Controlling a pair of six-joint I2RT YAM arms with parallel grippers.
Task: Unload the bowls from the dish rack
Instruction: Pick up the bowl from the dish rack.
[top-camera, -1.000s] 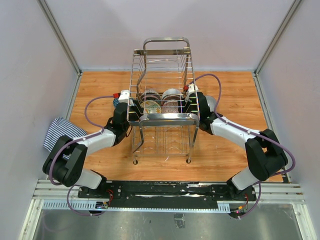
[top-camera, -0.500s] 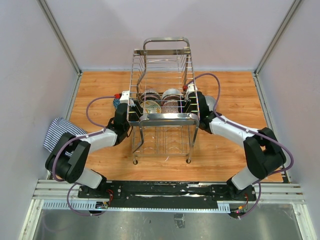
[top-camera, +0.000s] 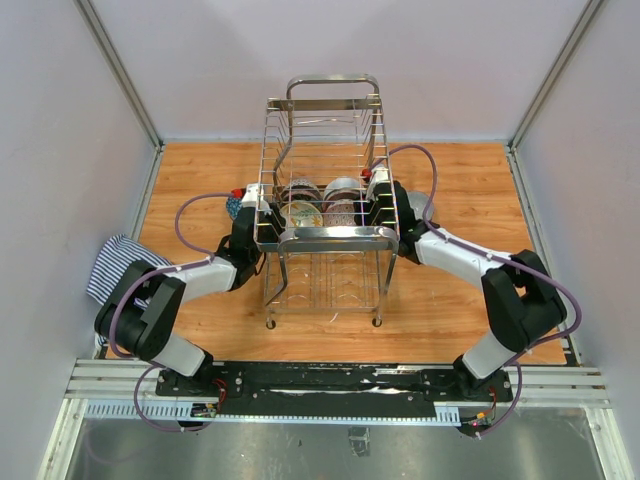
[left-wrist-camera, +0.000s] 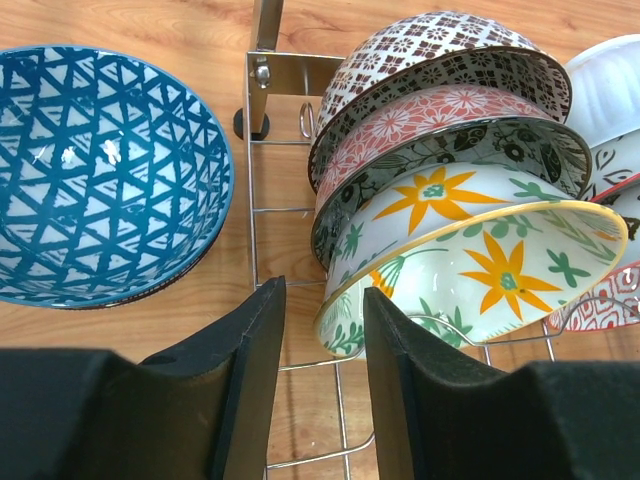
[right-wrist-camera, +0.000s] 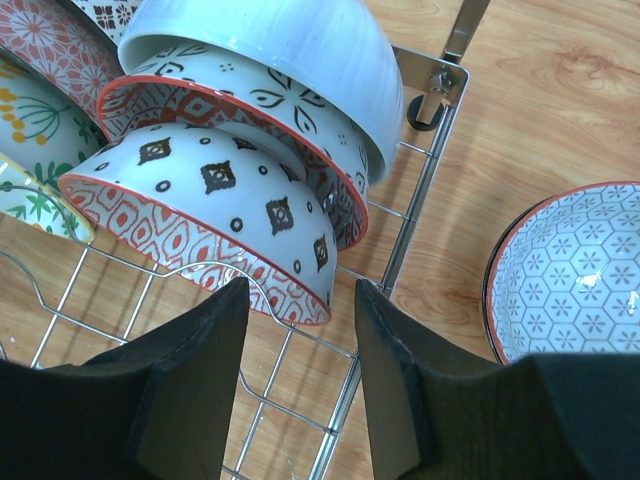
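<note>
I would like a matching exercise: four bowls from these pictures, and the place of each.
1 blue triangle bowl
2 yellow-flower bowl
3 hexagon bowl
4 plain white bowl

A in the dish rack, nearest the left wrist camera
B on the table, left of the rack
C in the rack, behind two red-rimmed bowls
D on the table, right of the rack

Pairs: 1-B, 2-A, 3-D, 4-C

1. Up top, the fixed camera sits high behind the arms (top-camera: 200, 278), looking down and forward over the whole table (top-camera: 450, 320), with the rack (top-camera: 330, 236) dead centre.
2. The left wrist camera is in tight, peering past its own fingers (left-wrist-camera: 250, 390) at the rack's left bowls (left-wrist-camera: 440, 130).
3. The right wrist camera is just as close, on the right row.
4. Both wrist views catch the yellow-rimmed bowl (left-wrist-camera: 470, 270); the top view covers it all.
</note>
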